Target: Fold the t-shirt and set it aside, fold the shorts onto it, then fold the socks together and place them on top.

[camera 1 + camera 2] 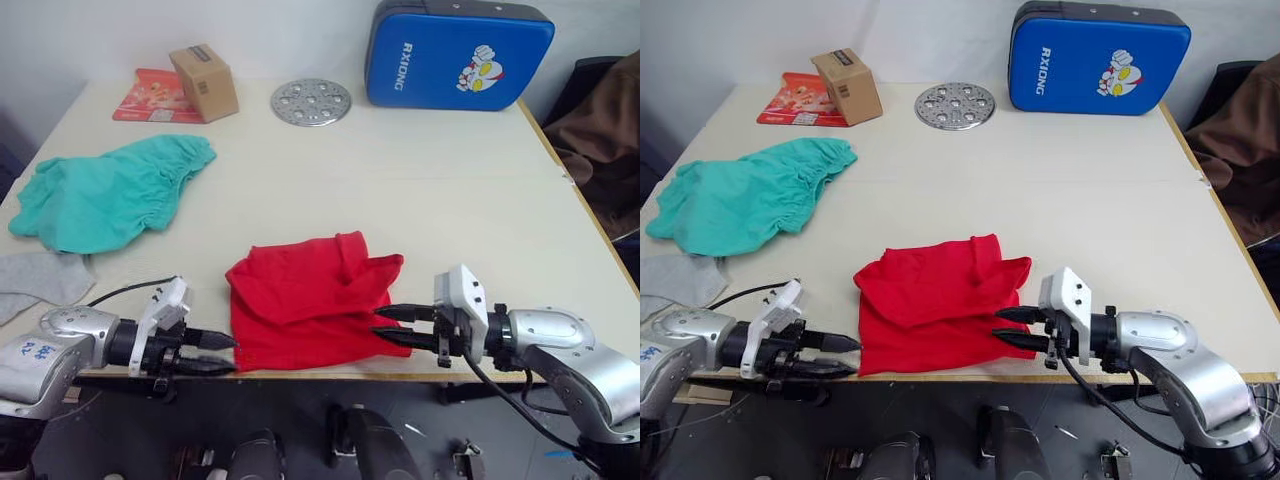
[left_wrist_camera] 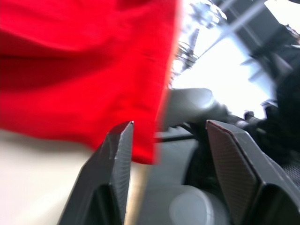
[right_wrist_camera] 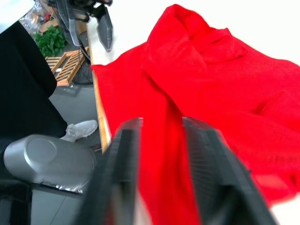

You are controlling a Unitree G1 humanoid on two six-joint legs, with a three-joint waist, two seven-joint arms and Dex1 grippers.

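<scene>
I'm at the near edge of the pale cream table with the bright red soft fabric t-shirt bunched into a partly folded heap right in front of me, its long side running left to right along that edge, between my two hands. My right gripper points inward at the shirt's right end, black fingers spread a little with the tips at the cloth; in the right wrist view red fabric sits in the gap between the fingers, though I can't quite say it's pinched, so I call it parted and holding nothing firmly. My left gripper hangs just off the near left corner of the shirt, its fingers apart and empty, one fingertip right beside the hanging red hem in the left wrist view. So the shirt lies inward from both hands, and both are about equally near, one to each end. I judge the next fold runs along that left-to-right axis, each hand taking its own corner. Well away at the far left lie the teal gathered-waist fabric shorts, spread loose, and the light grey knit socks sit at the left edge, both untouched.
</scene>
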